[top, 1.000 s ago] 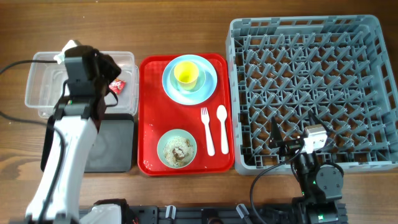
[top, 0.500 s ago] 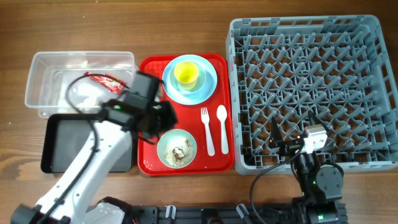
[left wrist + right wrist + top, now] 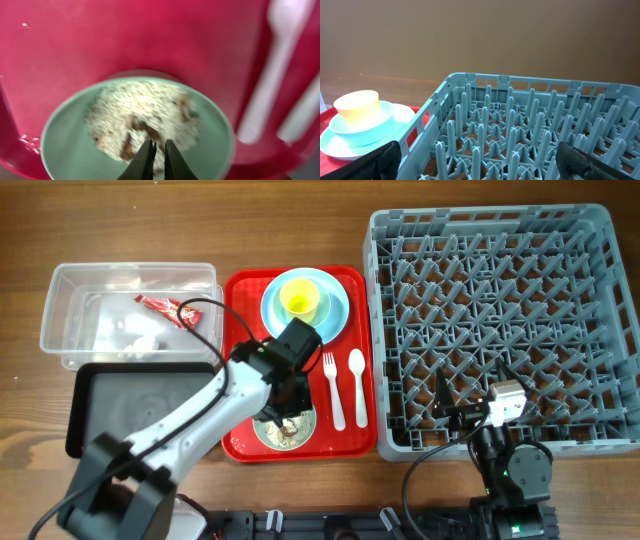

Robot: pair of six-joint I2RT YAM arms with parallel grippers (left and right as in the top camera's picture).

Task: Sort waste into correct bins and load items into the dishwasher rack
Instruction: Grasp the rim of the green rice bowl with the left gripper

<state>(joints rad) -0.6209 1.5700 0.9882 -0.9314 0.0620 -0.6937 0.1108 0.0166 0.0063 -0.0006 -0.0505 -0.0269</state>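
Note:
My left gripper hangs just above the pale green bowl at the front of the red tray. In the left wrist view its jaws are shut, empty, over the rice-like food scraps in the green bowl. The red snack wrapper and the white tissue lie in the clear tub. The yellow cup stands in the pale blue bowl on the pale blue plate. The fork and spoon lie on the tray. My right gripper is open at the front edge of the grey rack.
The black tray sits in front of the clear tub, partly under my left arm. The red serving tray lies between the bins and the rack. The fork lies right of the bowl. The right wrist view shows the cup and the rack pegs.
My left arm swung from over the clear tub rightwards to the green bowl. The red wrapper was let go and now lies in the tub. The right arm has not moved.

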